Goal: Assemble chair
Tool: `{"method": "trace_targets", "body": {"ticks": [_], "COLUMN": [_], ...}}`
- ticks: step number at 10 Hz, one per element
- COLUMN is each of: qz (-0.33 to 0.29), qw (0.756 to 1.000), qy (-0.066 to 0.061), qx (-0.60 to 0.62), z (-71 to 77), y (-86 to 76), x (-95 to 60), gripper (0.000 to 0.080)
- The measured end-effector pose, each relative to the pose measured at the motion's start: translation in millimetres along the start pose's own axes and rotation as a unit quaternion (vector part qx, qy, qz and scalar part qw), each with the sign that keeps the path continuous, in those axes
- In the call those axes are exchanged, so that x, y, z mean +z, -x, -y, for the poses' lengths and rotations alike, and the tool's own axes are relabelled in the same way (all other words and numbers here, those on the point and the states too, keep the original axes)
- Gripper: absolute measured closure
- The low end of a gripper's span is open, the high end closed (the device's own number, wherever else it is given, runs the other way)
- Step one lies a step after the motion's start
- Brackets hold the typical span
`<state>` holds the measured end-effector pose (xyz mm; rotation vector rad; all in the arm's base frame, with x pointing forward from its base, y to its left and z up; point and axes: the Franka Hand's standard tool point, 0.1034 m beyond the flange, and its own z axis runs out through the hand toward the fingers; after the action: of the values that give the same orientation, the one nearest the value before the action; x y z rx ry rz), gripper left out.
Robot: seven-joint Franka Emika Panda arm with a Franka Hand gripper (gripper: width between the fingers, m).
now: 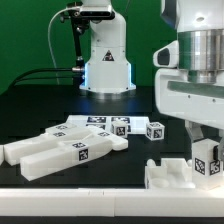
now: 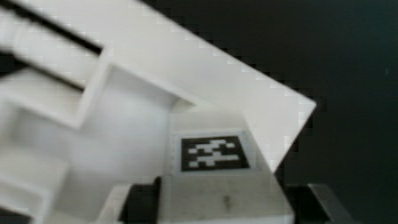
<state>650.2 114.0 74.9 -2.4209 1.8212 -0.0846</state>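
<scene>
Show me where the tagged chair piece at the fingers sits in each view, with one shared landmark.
Exterior view: the tagged chair piece stands at the lower right, directly under the arm.
Wrist view: it fills the lower middle of the picture, close up, with the fingers on either side of it.
Shared landmark: the square black-and-white tag on its face.

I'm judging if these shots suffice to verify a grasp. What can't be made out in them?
1. Whether the hand grips the tagged piece: the wrist view is blurred and too close, and the exterior view's right edge crops it.
2. That piece's full shape: cut off by the wrist view's edges.
3. Tags on the bars: too small in the exterior view.
</scene>
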Motion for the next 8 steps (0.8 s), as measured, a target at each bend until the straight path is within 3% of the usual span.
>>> {"method": "trace_targets", "body": {"ticks": [2,3,5,6,7,8], "qz": [0.008,0.021,0.022,0.021,0.012,0.011], "qw": [0.977,0.949,0.942,0.947,0.971,0.984], "qy": [-0.003,-0.009,-0.008,-0.008,-0.003,-0.003], "qx": [0.211,0.316,0.335,0.32,0.239,0.176], "z": [3.1,4.3,4.1,4.0,1.9,2.1], "y": [0.6,0.8,1.3,1.8,4.7,9.7], "x": [0.8,1.5,1.8,1.9,3.3,4.4], "gripper": [0.0514,0.0514,0.0514,0.0398,0.026,0.0184]}}
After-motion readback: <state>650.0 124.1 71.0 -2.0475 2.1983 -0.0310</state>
